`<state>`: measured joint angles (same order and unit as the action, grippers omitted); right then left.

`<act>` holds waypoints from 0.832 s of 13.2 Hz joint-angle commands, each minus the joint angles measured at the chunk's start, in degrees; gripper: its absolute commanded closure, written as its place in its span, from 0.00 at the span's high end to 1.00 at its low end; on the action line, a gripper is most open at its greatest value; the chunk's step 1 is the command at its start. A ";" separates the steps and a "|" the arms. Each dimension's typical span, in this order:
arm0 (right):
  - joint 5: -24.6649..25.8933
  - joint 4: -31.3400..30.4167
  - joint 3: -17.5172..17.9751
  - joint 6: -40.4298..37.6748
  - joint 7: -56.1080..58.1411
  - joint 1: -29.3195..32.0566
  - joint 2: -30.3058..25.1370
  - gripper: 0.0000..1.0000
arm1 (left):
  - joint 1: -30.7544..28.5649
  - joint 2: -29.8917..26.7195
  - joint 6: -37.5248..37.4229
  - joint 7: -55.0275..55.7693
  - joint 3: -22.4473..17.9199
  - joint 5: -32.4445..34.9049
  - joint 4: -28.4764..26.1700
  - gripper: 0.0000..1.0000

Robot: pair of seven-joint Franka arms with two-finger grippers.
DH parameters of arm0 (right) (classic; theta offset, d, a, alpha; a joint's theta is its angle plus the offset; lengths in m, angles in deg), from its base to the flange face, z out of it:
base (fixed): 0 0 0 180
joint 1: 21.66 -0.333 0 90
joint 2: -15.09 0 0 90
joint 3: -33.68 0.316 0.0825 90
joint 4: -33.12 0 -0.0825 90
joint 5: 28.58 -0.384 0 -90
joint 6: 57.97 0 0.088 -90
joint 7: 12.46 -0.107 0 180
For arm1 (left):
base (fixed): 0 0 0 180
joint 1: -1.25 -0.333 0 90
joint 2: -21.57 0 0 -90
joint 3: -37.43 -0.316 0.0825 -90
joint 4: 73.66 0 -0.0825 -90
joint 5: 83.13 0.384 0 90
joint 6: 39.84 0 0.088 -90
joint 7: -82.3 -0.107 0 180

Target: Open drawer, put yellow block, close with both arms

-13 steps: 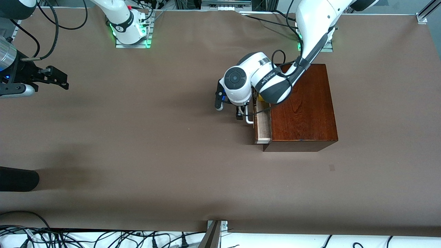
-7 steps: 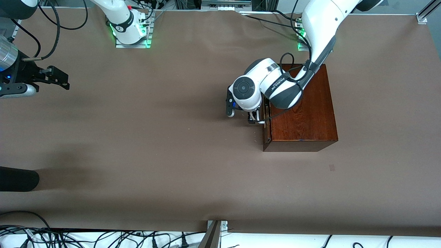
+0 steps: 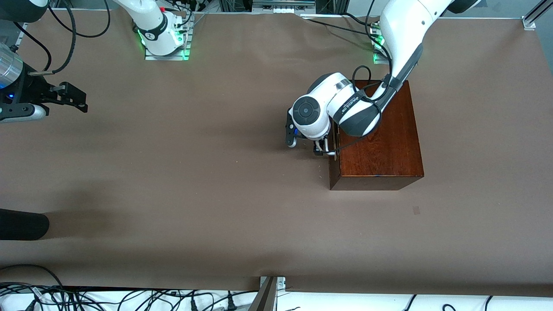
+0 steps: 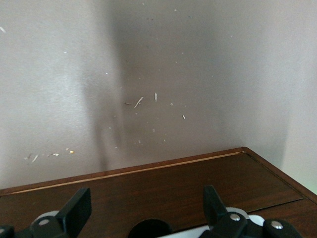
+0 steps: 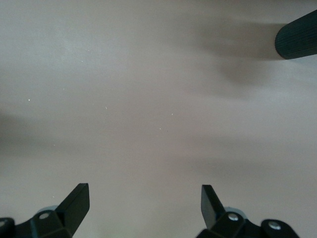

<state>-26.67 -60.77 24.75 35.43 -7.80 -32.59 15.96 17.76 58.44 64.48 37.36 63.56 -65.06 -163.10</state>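
Note:
The mahogany box (image 3: 378,138) stands toward the left arm's end of the table. Its drawer is pushed in, and the dark front (image 3: 332,170) sits flush with the box. My left gripper (image 3: 322,149) is open right at the drawer front, by the white loop handle (image 3: 331,152). In the left wrist view the open left gripper (image 4: 146,197) is up against the dark drawer front (image 4: 173,181), with the white handle (image 4: 198,233) low between the fingers. The yellow block is out of view. My right gripper (image 3: 75,98) waits, open and empty (image 5: 144,193), over bare table at the right arm's end.
A black cylinder (image 3: 21,224) lies on the table at the right arm's end, nearer the camera; it also shows in the right wrist view (image 5: 297,39). Cables (image 3: 129,298) run along the near table edge. Brown table cover (image 3: 194,172) spreads between the arms.
The drawer went from partly open to fully pushed in. My left gripper moved with it toward the box. The yellow block seen in the open drawer is now hidden. The right arm stayed still.

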 commanded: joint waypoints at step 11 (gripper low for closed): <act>0.19 0.38 1.03 0.29 -0.43 -1.21 -0.61 1.00 | -10.42 -19.91 -23.70 35.01 2.34 -3.13 8.81 1.00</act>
<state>-26.71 -60.58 25.81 35.53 -7.81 -33.64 15.96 12.34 38.61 45.19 72.62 65.56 -68.40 -158.79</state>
